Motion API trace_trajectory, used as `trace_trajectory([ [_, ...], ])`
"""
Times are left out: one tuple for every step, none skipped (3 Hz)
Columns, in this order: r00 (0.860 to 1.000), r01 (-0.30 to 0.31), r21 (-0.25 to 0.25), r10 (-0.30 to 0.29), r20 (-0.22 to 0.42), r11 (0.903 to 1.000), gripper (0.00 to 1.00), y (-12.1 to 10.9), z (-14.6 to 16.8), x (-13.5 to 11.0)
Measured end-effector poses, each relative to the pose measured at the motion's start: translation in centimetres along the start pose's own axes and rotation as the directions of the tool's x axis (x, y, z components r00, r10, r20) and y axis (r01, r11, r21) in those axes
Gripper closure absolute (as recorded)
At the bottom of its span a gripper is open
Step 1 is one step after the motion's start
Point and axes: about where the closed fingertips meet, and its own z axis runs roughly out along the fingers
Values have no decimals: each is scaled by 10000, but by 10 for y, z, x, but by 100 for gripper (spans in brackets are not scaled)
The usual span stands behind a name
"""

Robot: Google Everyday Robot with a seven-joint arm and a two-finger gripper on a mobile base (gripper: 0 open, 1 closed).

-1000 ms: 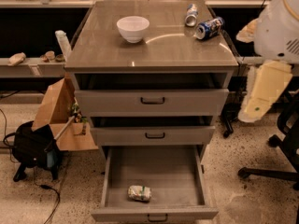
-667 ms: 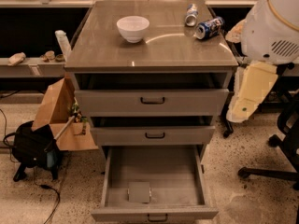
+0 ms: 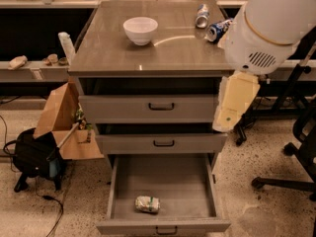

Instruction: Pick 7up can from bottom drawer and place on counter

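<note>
The 7up can (image 3: 147,204), pale with green markings and dented, lies on its side near the front of the open bottom drawer (image 3: 123,181). The drawer is pulled fully out. The counter (image 3: 148,53) is the glossy grey-brown top of the cabinet. My arm's big white housing (image 3: 269,28) and cream gripper (image 3: 236,101) hang at the cabinet's right side, level with the upper drawers. The gripper itself is open, and nothing of it shows near the can.
A white bowl (image 3: 140,30), a blue can (image 3: 217,30) and a silver can (image 3: 202,15) sit on the counter. The two shallower drawers stand slightly open. A cardboard box (image 3: 61,117) and black bag (image 3: 32,154) stand left; office chair legs (image 3: 291,181) are at the right.
The white housing and cream gripper have moved left, closer to the cabinet's right edge, and fill more of the view. The can and drawers have not moved.
</note>
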Motion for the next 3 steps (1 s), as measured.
trace_trajectory([
  [9987,83,-461,-60,511,9989,0,4,16,-14],
  [9987,83,-461,-60,511,9989,0,4,16,-14],
  [9949,36,-639,29,1007,9979,0,5,20,-14],
])
